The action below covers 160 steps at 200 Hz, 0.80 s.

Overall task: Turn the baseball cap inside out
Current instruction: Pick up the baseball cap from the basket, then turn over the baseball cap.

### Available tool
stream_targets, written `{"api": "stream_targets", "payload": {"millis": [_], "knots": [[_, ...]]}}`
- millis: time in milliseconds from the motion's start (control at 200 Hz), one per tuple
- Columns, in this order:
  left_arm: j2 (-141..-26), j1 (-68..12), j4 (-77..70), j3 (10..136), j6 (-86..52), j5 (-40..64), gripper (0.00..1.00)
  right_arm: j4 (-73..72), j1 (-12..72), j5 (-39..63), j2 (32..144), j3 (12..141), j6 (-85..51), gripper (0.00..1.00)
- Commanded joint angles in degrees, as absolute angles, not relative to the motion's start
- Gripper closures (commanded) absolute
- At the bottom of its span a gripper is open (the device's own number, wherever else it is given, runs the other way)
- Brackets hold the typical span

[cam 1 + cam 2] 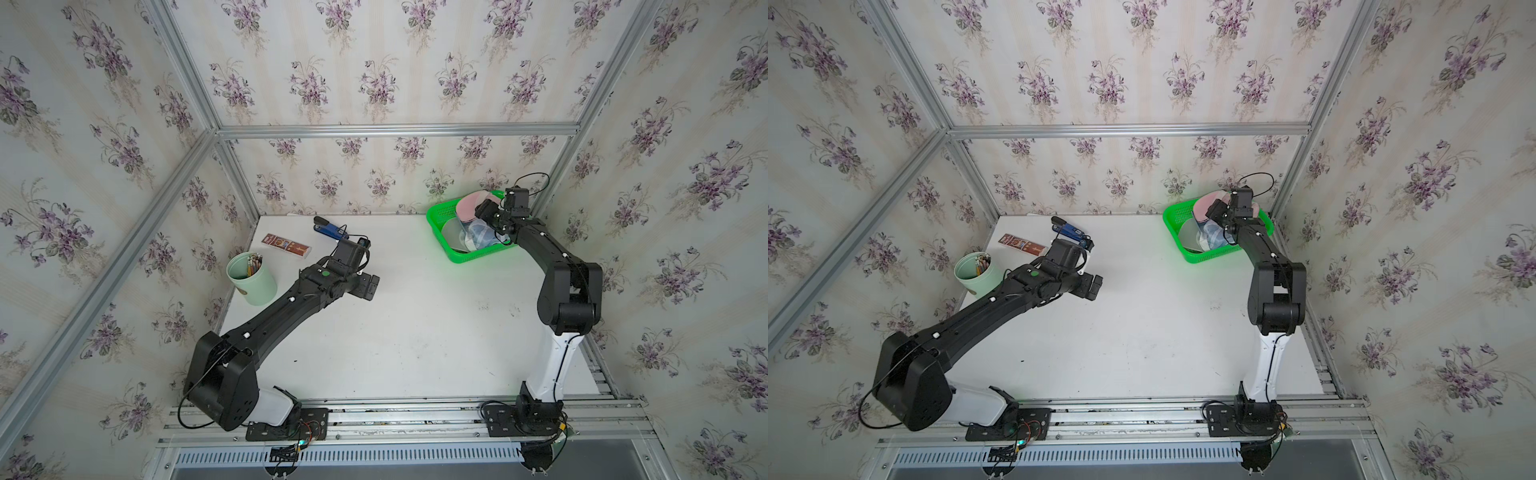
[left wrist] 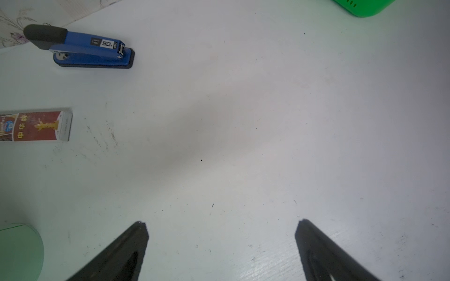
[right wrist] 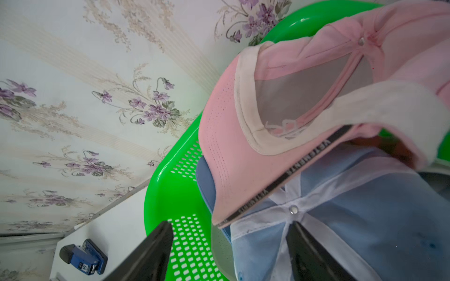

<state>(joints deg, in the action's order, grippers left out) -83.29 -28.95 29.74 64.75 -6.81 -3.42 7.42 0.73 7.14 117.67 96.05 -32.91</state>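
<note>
Two baseball caps lie in a green basket (image 1: 439, 232) at the back right of the table. A pink cap (image 3: 304, 92) with a white sweatband lies on top, its hollow facing the right wrist camera. Under it is a light blue cap (image 3: 353, 231) with white seam tape and a metal rivet showing. My right gripper (image 3: 231, 225) reaches down into the basket, open. One finger hangs over the basket's mesh wall, the other over the blue cap's cloth. My left gripper (image 2: 222, 223) hovers open over bare table near the middle left, with nothing between its fingers.
A blue stapler (image 1: 330, 229) and a red flat box (image 1: 286, 245) lie at the back left. A pale green cup of pencils (image 1: 251, 278) stands beside the left arm. Papered walls and aluminium posts close in the table on three sides.
</note>
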Motion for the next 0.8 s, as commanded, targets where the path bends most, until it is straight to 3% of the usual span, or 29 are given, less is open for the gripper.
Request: {"api": "stream_targets", "payload": {"millis": [0,250,345,490,574,794], "knots": [[-83.8,-28.9,29.3,65.3,-7.5,-3.6,0.01,3.6,0.7,8.1,119.4,96.9,-37.1,0.26],[-83.9,-28.9,30.2,66.1,-7.2,-2.7,0.01,-0.5,0.7,8.7,123.4,97.6,-41.4,0.41],[-83.4,-29.0,30.3,65.9,-7.5,-1.6,0.01,-3.2,0.7,9.4,123.8,96.9,-42.7,0.52],[-82.6,-29.0,30.3,65.7,-7.7,-1.4,0.01,-4.9,0.7,10.4,124.4,96.5,-43.3,0.77],[-82.4,-29.0,30.4,65.7,-7.9,-1.7,0.01,-7.6,0.7,11.5,123.5,94.6,-43.1,1.0],[-85.2,-29.7,33.4,69.1,-8.0,0.4,0.01,-16.1,1.1,13.9,113.6,83.8,-40.0,1.0]]}}
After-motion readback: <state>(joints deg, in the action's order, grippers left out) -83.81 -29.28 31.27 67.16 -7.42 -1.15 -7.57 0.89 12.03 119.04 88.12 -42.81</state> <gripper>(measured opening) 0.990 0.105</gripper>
